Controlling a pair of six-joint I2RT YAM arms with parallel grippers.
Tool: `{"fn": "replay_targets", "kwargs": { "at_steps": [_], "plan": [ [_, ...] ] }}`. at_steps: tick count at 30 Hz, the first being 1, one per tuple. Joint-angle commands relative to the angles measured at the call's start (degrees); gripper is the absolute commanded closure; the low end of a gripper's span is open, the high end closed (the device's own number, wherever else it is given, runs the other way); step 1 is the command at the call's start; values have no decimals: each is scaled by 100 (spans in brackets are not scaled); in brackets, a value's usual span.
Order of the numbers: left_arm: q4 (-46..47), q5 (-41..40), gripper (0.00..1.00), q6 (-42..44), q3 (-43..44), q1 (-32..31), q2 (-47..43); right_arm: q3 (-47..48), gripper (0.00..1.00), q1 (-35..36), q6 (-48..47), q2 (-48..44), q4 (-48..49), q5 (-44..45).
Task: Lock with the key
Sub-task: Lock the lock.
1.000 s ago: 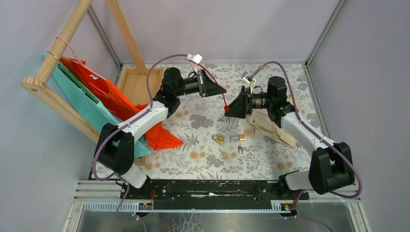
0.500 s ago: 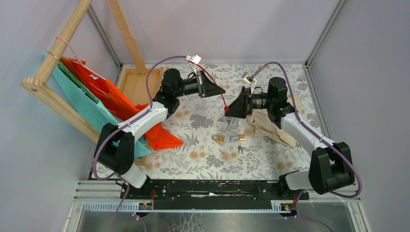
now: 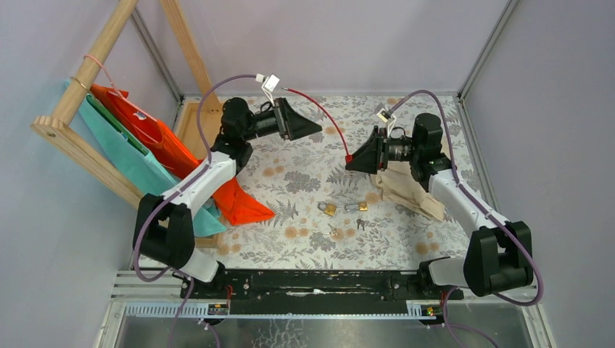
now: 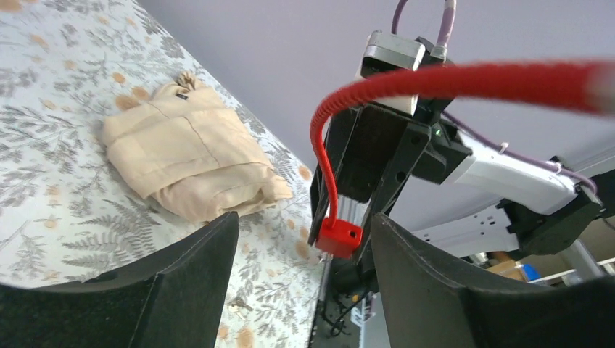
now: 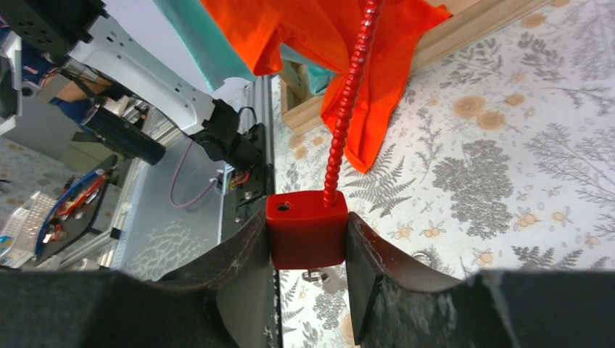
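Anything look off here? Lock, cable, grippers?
Yes: the red cable is not seated. The right gripper clamps the red lock body, but the hole beside the cable's root is empty. The cable arcs loose past the open left gripper, which holds nothing. Nothing looks damaged.

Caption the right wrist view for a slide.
Right gripper clamps the red padlock body, its beaded cable rising above the floral table.

L arm (image 3: 194,183) & R arm (image 3: 458,201): white link shells, black joints & motor housings, chunky black shoulder blocks. Purple cables (image 3: 233,77) loop along each, ending in a small white connector box (image 3: 272,81). Fingers (image 5: 232,268) matte black, wedge-shaped. Green LED (image 4: 437,133) on R wrist. Black base rail (image 3: 319,283).
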Motion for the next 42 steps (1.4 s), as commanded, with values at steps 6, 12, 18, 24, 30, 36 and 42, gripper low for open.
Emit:
{"fn": "replay_targets", "kwargs": {
  "at_steps": [6, 12, 18, 24, 30, 36, 42],
  "plan": [
    [-2604, 718, 25, 2283, 207, 672, -853, 1585, 100, -157, -3695, -334, -4129, 703],
    [-5776, 266, 25, 4936, 1118, 786, -1415, 1954, 100, -161, -4811, -420, -5121, 1560],
    [-7215, -211, 30, 5906, 1659, 790, -1891, 2141, 100, -152, -5681, -437, -5698, 2234],
    [-7742, -444, 34, 6130, 2307, 763, -1663, 2436, 100, -62, -6594, -331, -6483, 2355],
    [-8504, -453, 36, 6491, 3015, 464, -809, 2560, 100, 198, -7123, -288, -6946, 2404],
    [-9136, -481, 42, 6739, 3436, -2, -174, 2557, 100, 438, -7243, -280, -7071, 2438],
    [-9491, -547, 53, 6981, 3510, -151, 80, 2529, 100, 504, -7250, -254, -7092, 2469]
  ]
}}
